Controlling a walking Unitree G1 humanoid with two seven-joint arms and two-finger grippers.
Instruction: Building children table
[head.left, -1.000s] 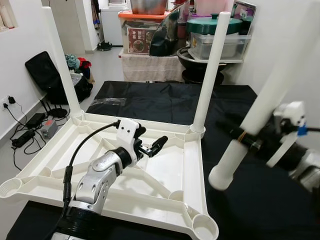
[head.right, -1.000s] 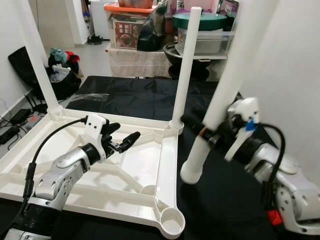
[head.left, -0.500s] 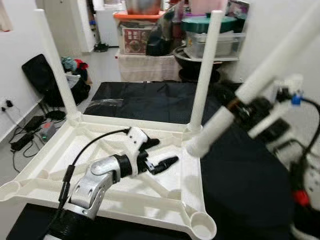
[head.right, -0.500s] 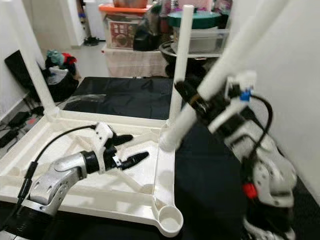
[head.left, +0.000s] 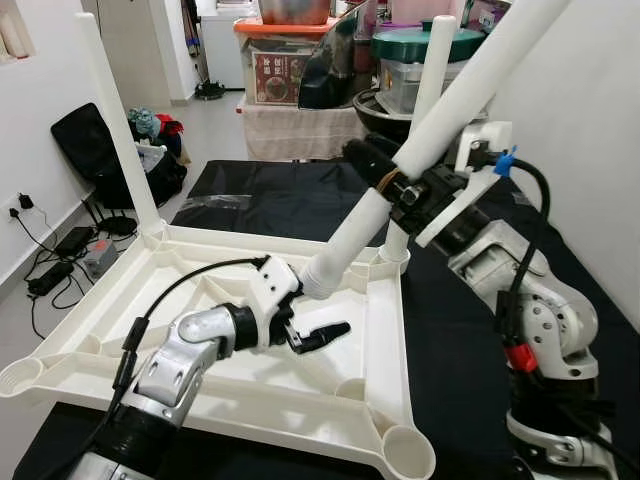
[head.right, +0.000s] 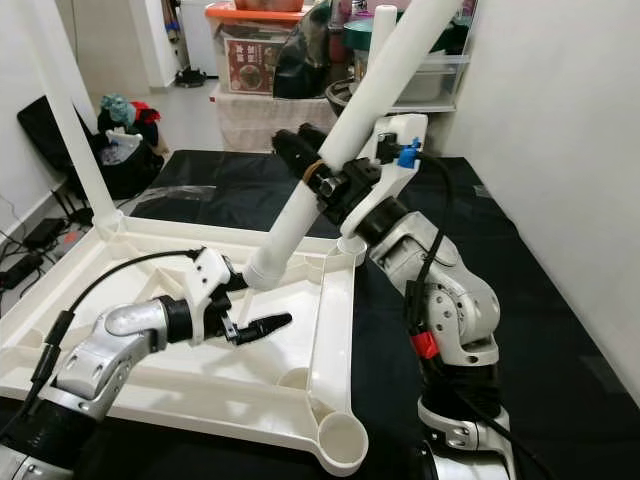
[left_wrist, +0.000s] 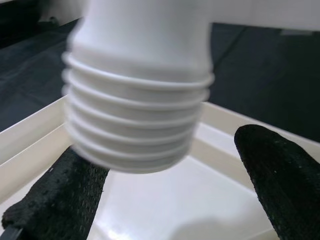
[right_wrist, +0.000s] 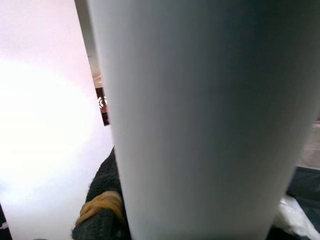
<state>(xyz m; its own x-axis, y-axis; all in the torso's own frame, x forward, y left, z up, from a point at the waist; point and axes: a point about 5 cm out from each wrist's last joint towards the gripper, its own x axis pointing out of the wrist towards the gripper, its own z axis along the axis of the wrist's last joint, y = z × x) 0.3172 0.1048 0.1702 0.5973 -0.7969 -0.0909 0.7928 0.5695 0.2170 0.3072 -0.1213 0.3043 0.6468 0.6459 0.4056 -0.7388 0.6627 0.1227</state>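
**Fingers clamped on a loose leg, threaded end hanging over the upturned table**

Right fingers (head.right: 300, 150) closed around a white table leg (head.left: 470, 85), gripping it partway along its length; an orange band wrapped round one finger, seen in the right wrist view (right_wrist: 100, 202). Right gripper (head.left: 385, 180) held up above the far right corner of the table top, leg tilted steeply, upper end rising toward the white wall (head.right: 560, 150), lower end slanting down over the tray-like underside.

Left fingers (left_wrist: 280, 190) spread apart, holding nothing. Between them and just above, the leg's threaded end (left_wrist: 137, 115), ridged and blurred, apart from both pads as far as can be told. Left gripper (head.left: 310, 330) hovering low over the inside of the upside-down white table top (head.left: 90, 340), near its right rail.

Out from the fingers: two more white legs standing upright in corner sockets, one at the far right corner (head.left: 432, 60) just behind the right gripper, one at the far left corner (head.left: 115, 130). Open round socket at the near right corner (head.left: 405, 455), another at the near left corner (head.left: 18, 378). Table top lying on a black cloth (head.left: 470, 380).

Farther off, a grey floor (head.left: 215, 125), a black bag (head.left: 90, 150) against the left wall, a cloth-draped stand stacked with bins and a green-lidded container (head.left: 400, 45).
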